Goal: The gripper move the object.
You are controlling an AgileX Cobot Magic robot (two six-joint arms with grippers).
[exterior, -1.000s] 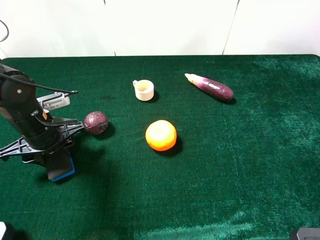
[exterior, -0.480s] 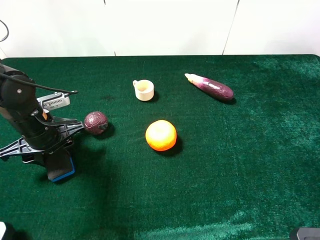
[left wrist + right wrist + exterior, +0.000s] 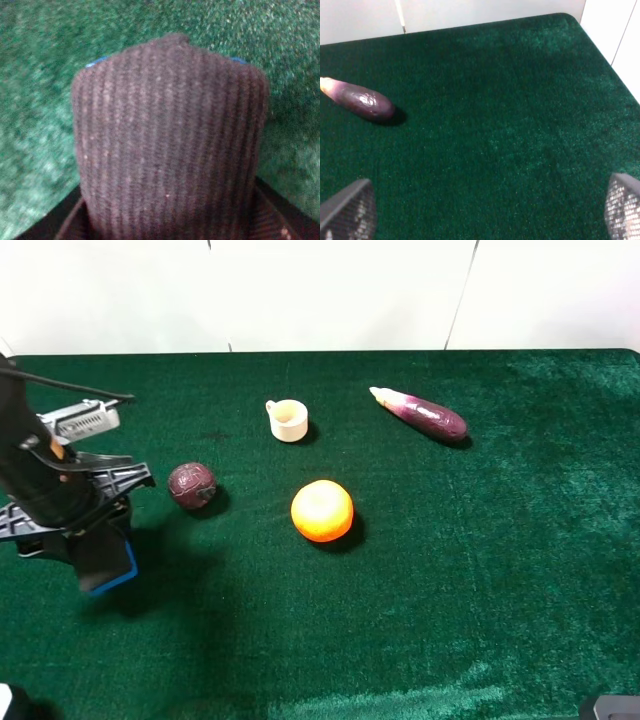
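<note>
The left hand (image 3: 95, 550) grips the felt-topped block (image 3: 170, 140) near the dark red ball (image 3: 191, 485); the right hand (image 3: 485, 207) is wide open above the desk (image 3: 495, 125).

dark red ball (image 3: 191, 485) close beside left gripper (image 3: 98, 558), orange (image 3: 322, 510) and cup (image 3: 288, 421) mid-table, eggplant (image 3: 420, 414) behind, open green cloth (image 3: 480, 590) at right

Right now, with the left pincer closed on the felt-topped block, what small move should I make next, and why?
Probably a short raise straight up before any sideways travel. The left pincer grips the block near the left side of the cloth, and the block seems to hang only just above it. The dark red ball lies close beside it, so a low sweep could drag on the cloth or hit the ball.
</note>
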